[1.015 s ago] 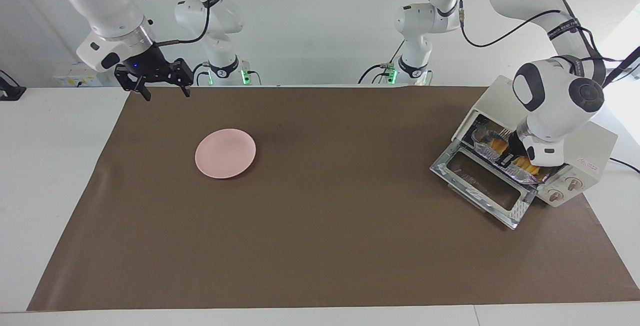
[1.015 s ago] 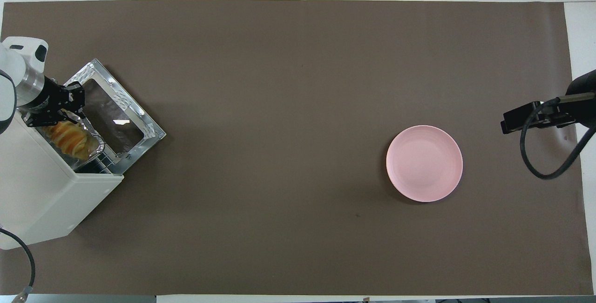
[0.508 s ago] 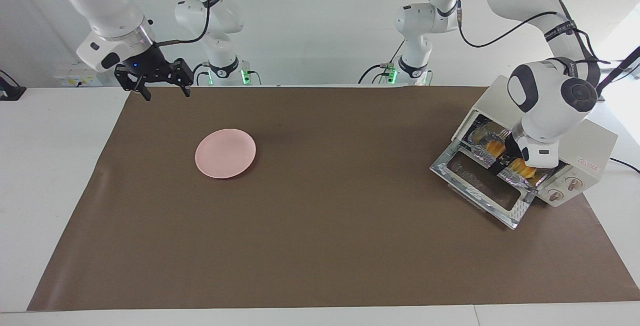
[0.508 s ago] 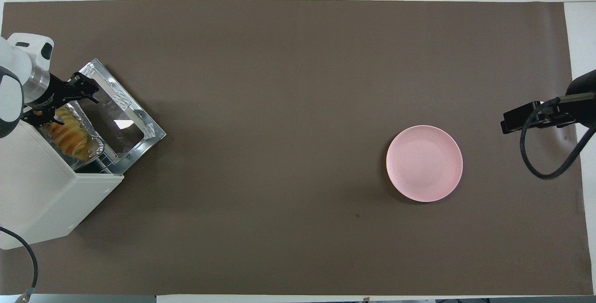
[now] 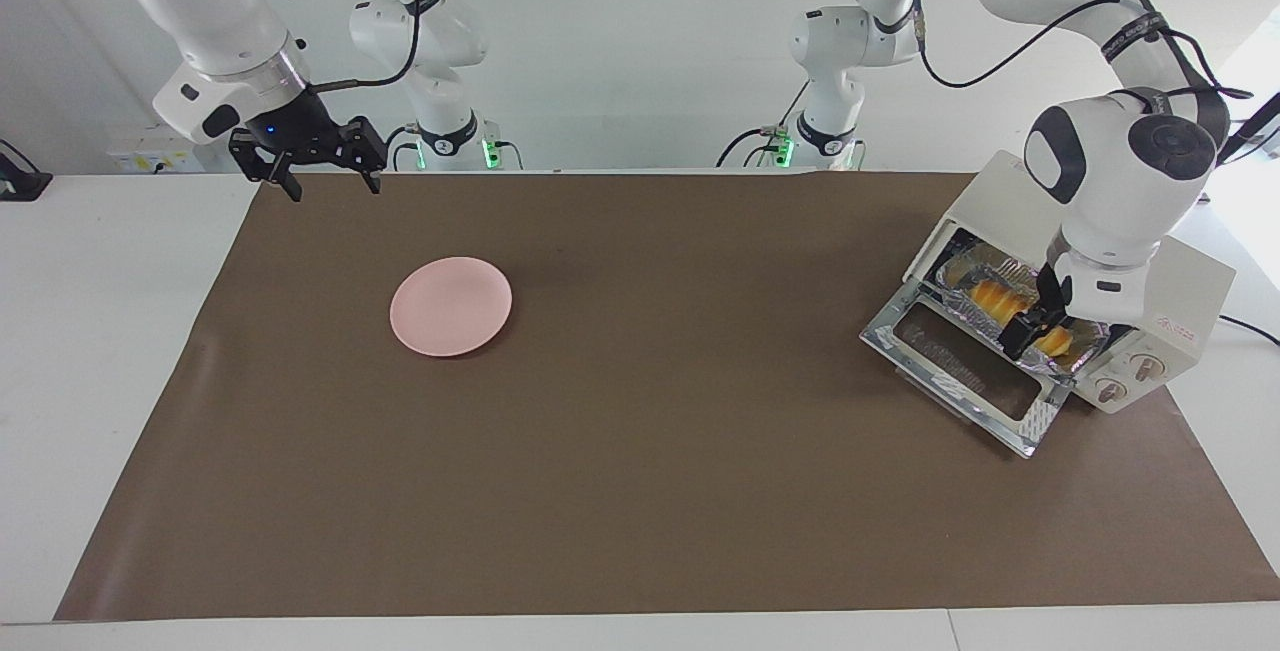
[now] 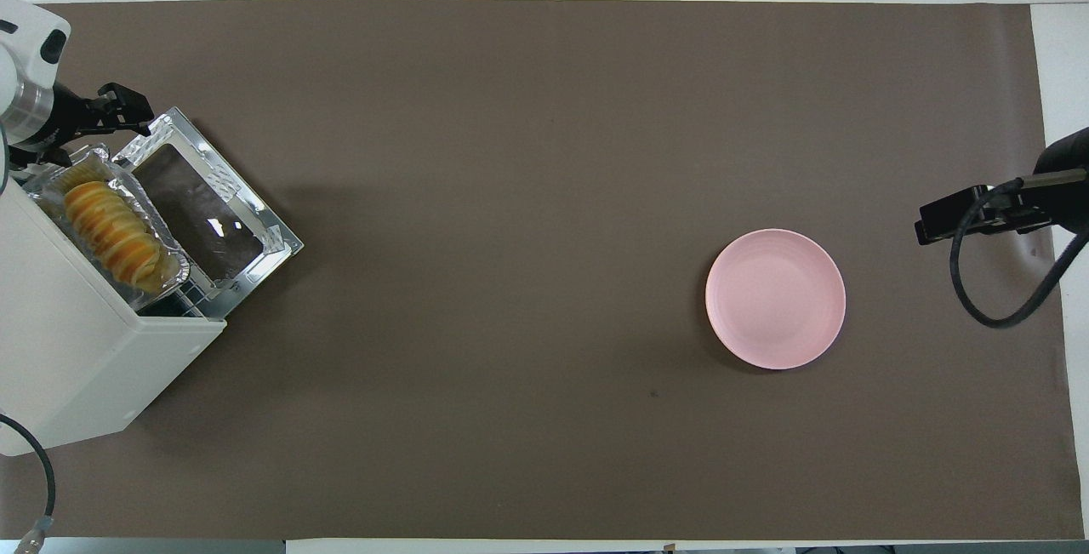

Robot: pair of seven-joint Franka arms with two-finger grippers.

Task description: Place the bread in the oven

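The yellow-orange ridged bread [image 5: 1000,303] lies in a crinkled foil tray [image 5: 962,276] in the mouth of the cream-white oven [image 5: 1185,286]. The oven's glass door [image 5: 965,371] hangs open onto the mat. In the overhead view the bread [image 6: 111,231] and tray [image 6: 166,235] show just in front of the oven's top [image 6: 76,350], next to the open door [image 6: 213,214]. My left gripper [image 5: 1035,326] is open and hovers just above the bread, holding nothing; it also shows in the overhead view [image 6: 94,133]. My right gripper [image 5: 320,171] is open and waits in the air over the mat's edge at the right arm's end.
A round pink plate [image 5: 451,306] lies on the brown mat [image 5: 640,491] toward the right arm's end, and shows in the overhead view [image 6: 775,299]. The oven's two knobs [image 5: 1130,379] face its front. The right gripper [image 6: 961,214] with its cable hangs beside the plate.
My left gripper has opened and risen off the bread. The bread and tray stay in the oven's mouth. The right arm has not moved.
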